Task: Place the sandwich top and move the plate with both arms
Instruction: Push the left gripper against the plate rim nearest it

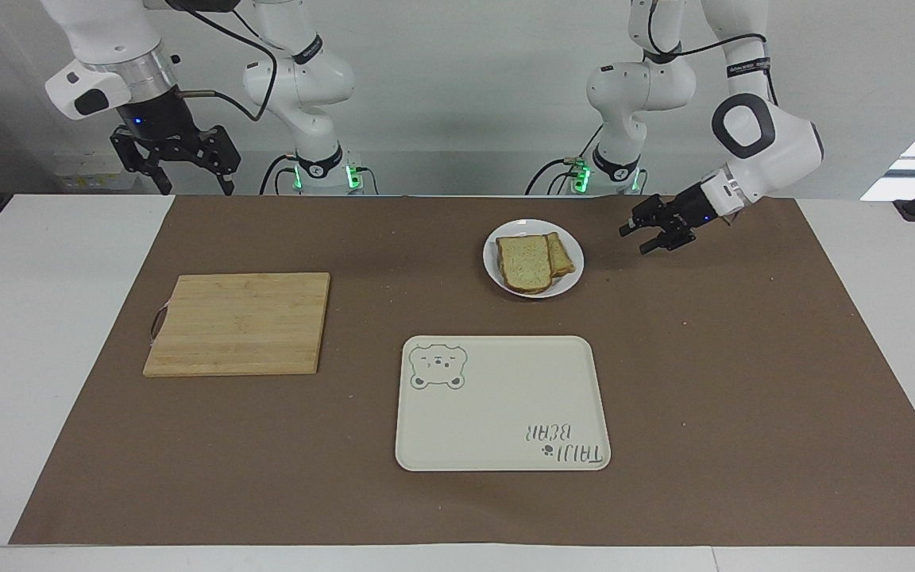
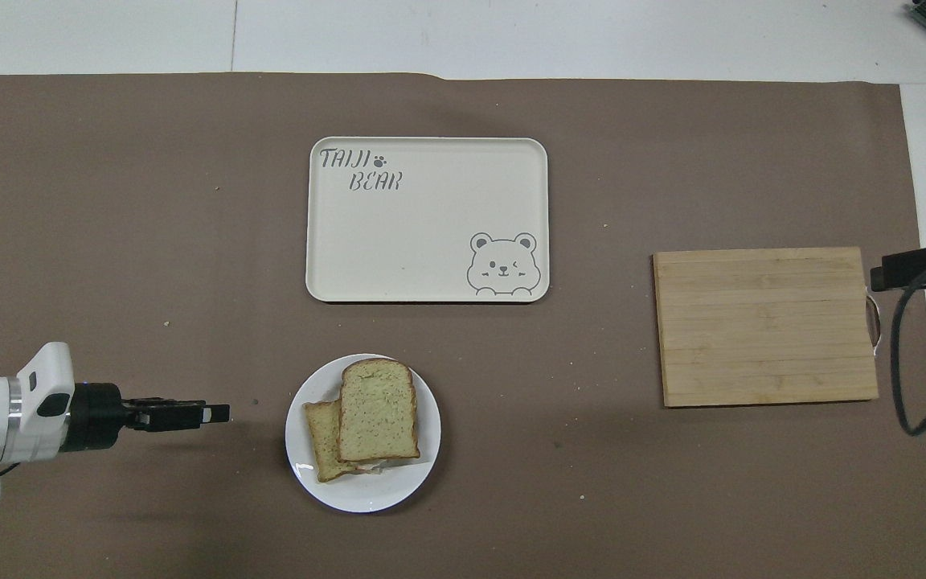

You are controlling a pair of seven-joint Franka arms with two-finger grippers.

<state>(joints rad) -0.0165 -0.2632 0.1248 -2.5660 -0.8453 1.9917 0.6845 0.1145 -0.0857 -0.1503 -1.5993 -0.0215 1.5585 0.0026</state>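
Observation:
The sandwich top, a pale speckled slice, lies on the stack on the white plate; in the overhead view the sandwich top partly covers a lower slice on the plate. My left gripper is open and empty, low over the brown mat beside the plate, toward the left arm's end; it also shows in the overhead view. My right gripper is open and empty, raised over the mat's edge beside the cutting board; only its tip shows in the overhead view.
A cream bear-print tray lies farther from the robots than the plate; it also shows in the overhead view. A wooden cutting board lies toward the right arm's end, also in the overhead view. A brown mat covers the table.

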